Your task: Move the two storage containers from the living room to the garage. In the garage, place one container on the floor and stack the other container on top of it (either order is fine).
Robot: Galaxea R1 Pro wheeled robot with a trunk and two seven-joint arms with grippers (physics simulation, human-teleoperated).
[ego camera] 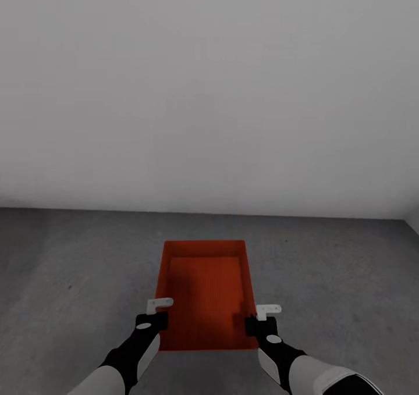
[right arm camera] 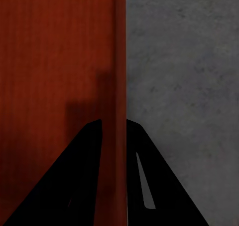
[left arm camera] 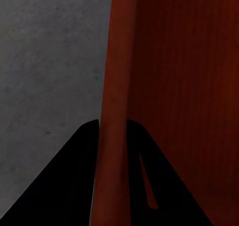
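One orange-red storage container [ego camera: 206, 290] lies lengthwise in front of me over the dark grey concrete floor [ego camera: 75, 267] of the garage. My left gripper [ego camera: 158, 315] is shut on its left wall [left arm camera: 115, 86], one finger on each side. My right gripper [ego camera: 258, 319] pinches the right wall [right arm camera: 119, 61] the same way. In the wrist views the black fingers [left arm camera: 74, 176] [right arm camera: 79, 176] straddle the thin red walls. Whether the box rests on the floor or hangs just above it cannot be told. The second container is out of view.
A plain pale grey wall [ego camera: 209, 92] stands behind the box, meeting the floor some way past its far end. Bare concrete stretches to both sides. A corner of another wall [ego camera: 414, 223] shows at the far right.
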